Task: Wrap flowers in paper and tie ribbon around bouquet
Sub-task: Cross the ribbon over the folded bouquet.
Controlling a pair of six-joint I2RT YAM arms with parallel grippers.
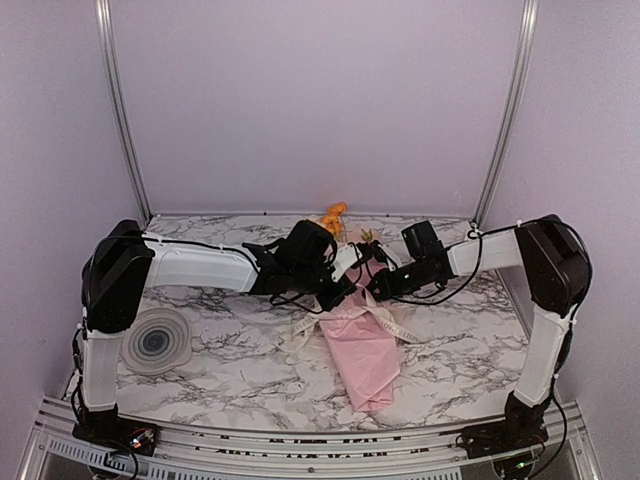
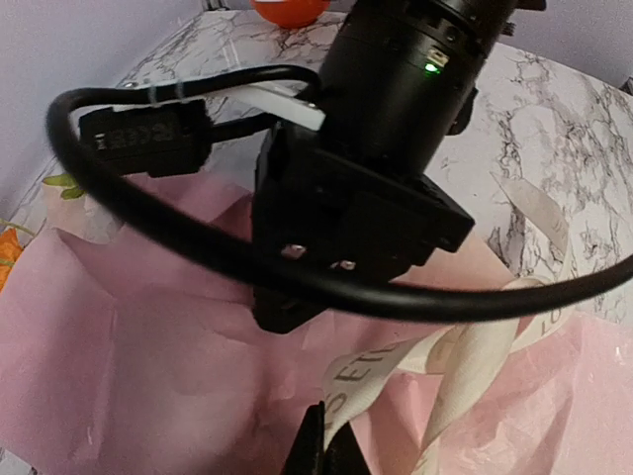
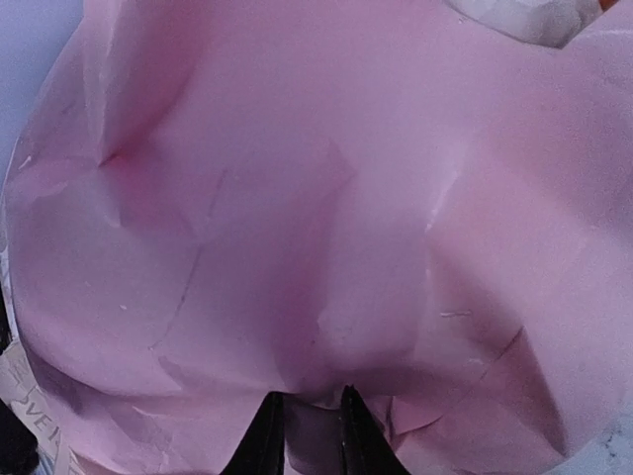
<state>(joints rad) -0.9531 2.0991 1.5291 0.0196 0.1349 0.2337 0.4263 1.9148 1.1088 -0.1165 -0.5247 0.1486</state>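
The bouquet (image 1: 362, 345), a cone of pink paper, lies on the marble table with its narrow end toward the arms. Orange flowers (image 1: 334, 217) stick out at its far end. The cream ribbon (image 1: 397, 323) crosses the cone. In the left wrist view my left gripper (image 2: 334, 437) is shut on a printed stretch of the ribbon (image 2: 396, 371), just above the pink paper (image 2: 148, 336). The right arm's black wrist (image 2: 376, 178) fills that view. My right gripper (image 3: 312, 430) is at a fold of the paper (image 3: 297, 247), its fingers (image 3: 265, 440) a little apart.
A grey ringed disc (image 1: 155, 342) lies on the table beside the left arm. Both arms meet over the bouquet's upper half. A black cable (image 2: 148, 233) loops across the left wrist view. An orange-red round thing (image 2: 289, 8) shows at the far table edge.
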